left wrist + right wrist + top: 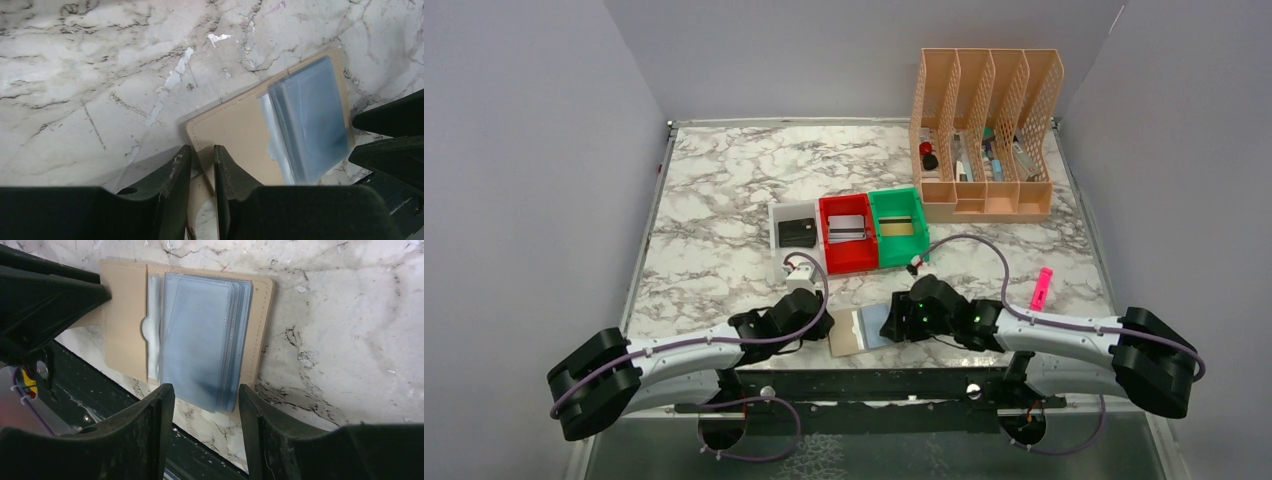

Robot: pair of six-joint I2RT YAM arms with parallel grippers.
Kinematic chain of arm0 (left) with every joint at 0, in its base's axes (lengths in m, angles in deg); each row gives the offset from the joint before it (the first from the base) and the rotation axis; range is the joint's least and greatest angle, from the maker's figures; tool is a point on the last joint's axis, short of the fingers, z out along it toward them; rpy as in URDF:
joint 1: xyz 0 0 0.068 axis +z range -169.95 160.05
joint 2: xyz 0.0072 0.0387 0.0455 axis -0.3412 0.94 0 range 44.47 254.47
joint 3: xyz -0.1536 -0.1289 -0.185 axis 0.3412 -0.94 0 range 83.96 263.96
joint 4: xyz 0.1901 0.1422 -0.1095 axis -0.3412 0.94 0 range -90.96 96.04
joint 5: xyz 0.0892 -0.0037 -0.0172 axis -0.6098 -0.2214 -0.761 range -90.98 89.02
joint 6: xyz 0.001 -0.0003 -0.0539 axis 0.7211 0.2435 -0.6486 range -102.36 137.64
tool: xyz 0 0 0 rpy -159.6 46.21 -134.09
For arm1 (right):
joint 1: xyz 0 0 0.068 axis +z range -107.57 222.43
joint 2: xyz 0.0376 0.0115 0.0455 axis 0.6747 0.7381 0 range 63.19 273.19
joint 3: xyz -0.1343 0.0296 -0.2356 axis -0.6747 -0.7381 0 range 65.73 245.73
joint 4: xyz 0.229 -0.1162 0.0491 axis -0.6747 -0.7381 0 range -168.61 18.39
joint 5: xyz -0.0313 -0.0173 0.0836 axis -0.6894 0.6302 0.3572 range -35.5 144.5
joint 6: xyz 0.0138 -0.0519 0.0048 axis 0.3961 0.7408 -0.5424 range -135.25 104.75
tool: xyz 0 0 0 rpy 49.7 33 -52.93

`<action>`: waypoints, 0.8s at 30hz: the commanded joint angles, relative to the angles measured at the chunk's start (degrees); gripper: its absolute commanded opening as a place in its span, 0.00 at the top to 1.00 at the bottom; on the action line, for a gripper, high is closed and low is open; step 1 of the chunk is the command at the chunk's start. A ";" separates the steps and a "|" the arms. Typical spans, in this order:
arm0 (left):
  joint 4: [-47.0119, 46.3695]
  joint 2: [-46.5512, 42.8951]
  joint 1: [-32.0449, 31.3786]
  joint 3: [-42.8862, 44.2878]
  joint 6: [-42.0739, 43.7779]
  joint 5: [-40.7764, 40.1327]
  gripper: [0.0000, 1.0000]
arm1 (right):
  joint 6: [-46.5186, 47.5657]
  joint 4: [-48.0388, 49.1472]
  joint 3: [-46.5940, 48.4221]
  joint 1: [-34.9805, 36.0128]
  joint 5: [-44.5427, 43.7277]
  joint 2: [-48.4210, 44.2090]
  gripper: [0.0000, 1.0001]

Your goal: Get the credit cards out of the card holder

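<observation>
The card holder (861,332) lies open at six o'clock on the table (724,180), its blue-grey sleeves facing up. At its nine o'clock the left gripper (202,152) is opening by the tan flap. At three o'clock the right gripper (206,390) stands apart over the sleeves' edge. At twelve o'clock, a black card (796,233) lies in the white tray (776,215) and a grey card (848,229) in the red tray (849,262).

card holder (230,135) edge behind left gripper (201,151)
</observation>
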 commanded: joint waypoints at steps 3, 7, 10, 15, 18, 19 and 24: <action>-3.36 2.76 0.43 2.73 2.44 4.99 0.71 | 2.54 -4.90 4.10 0.01 -3.10 0.40 0.46; -3.81 2.61 0.47 2.50 1.86 4.83 0.68 | 3.72 -2.20 5.16 0.03 0.89 4.58 0.51; -3.59 2.60 0.51 2.38 1.76 4.93 0.68 | 4.07 -0.79 5.87 0.02 2.47 7.60 0.57; -3.79 3.16 0.54 2.23 1.61 5.43 0.68 | 4.52 -0.22 6.17 0.02 3.51 7.55 0.65; -4.32 3.84 0.52 2.35 1.58 5.72 0.68 | 5.25 -1.94 6.74 0.01 2.56 5.73 0.69; -4.55 4.07 0.52 2.37 1.58 5.84 0.68 | 5.52 -2.67 7.01 -0.02 2.32 5.04 0.68; -5.46 5.32 0.52 2.71 1.58 6.29 0.68 | 7.64 -4.40 9.41 0.00 4.91 4.06 0.64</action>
